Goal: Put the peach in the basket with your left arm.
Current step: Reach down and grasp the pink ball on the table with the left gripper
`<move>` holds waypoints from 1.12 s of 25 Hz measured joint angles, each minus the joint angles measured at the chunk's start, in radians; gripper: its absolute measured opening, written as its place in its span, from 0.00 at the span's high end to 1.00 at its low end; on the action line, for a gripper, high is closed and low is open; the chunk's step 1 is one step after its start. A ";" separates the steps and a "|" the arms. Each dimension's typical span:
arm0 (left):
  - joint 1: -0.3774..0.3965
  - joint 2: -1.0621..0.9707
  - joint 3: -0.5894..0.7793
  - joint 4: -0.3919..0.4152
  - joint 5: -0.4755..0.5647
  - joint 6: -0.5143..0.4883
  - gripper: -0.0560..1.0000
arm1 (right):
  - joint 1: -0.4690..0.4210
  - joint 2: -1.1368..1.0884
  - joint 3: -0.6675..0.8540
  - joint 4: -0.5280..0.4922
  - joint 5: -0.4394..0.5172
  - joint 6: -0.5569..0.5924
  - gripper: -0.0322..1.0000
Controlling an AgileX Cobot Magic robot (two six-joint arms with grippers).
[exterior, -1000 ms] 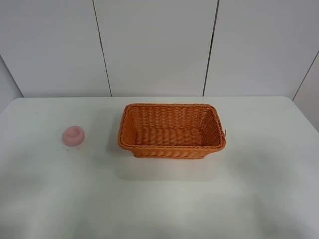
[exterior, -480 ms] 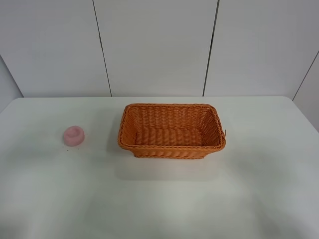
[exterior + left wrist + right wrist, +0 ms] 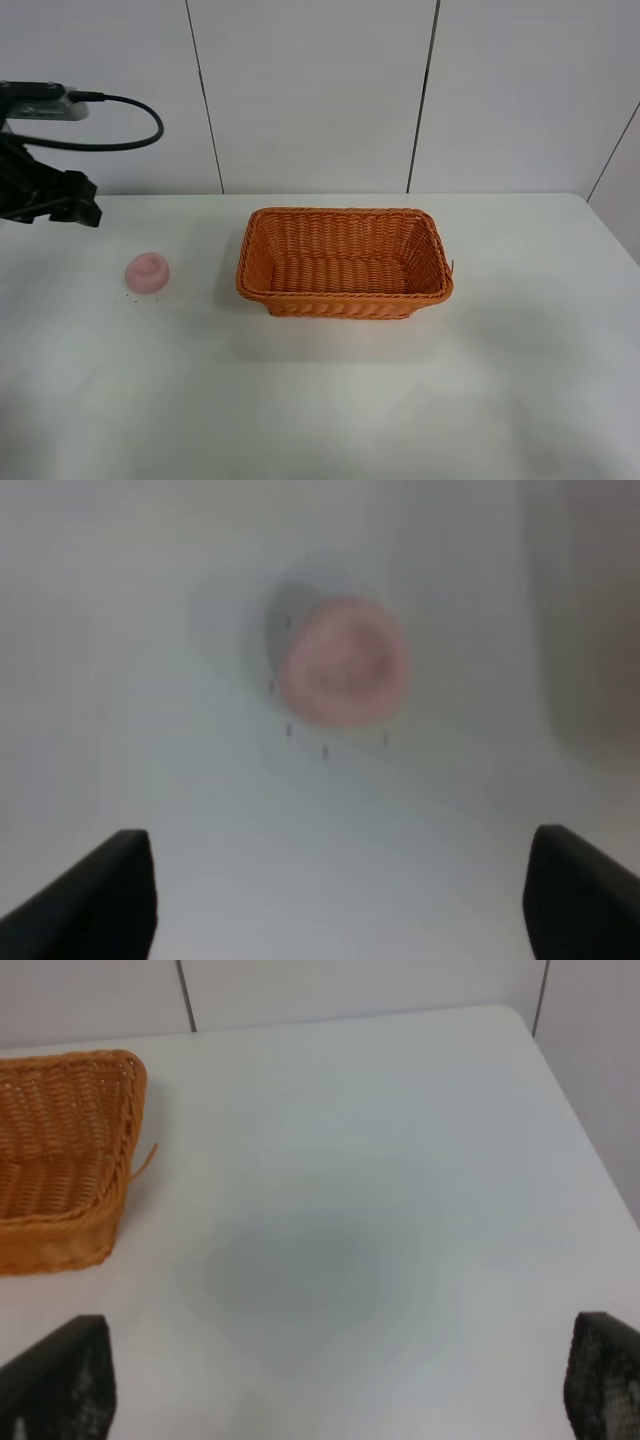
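Heads up on what can bite you here. The peach [image 3: 147, 273] sits loose on the table [image 3: 320, 400], well to the left of the basket [image 3: 343, 295], with nothing bracing it. It's small and round, so if you bring the left gripper [image 3: 340, 850] down off-centre, I'd bet one finger lands first and shoves it away instead of catching it. The left wrist view is pretty blurry too, so don't lean on it for fine lining up.

Second worry is the carry. The basket's rim stands up off the table and the sides flare outward. Come across too low and you'll likely clip the near wall and push the whole basket along.

As for the fingers [image 3: 100, 900], they're spread wide, a lot wider than the peach, with nothing between them and touching nothing. The peach lies out ahead of the tips, about centred between them. In the high view the left arm [image 3: 40, 190] hangs at the far-left edge, clear of the fruit. Your right gripper [image 3: 340, 1335] is also spread and empty, over bare table beside the basket's end.
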 joint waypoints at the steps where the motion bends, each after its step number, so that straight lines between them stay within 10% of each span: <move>1: 0.000 0.060 -0.045 0.000 -0.008 0.001 0.14 | 0.000 0.000 0.000 0.000 0.000 0.000 0.30; 14: 0.000 0.725 -0.526 0.000 0.038 0.008 0.14 | 0.000 0.000 0.000 0.000 0.000 0.000 0.30; 28: 0.000 0.834 -0.553 0.031 0.117 0.024 0.14 | 0.000 0.000 0.000 0.000 0.000 0.000 0.30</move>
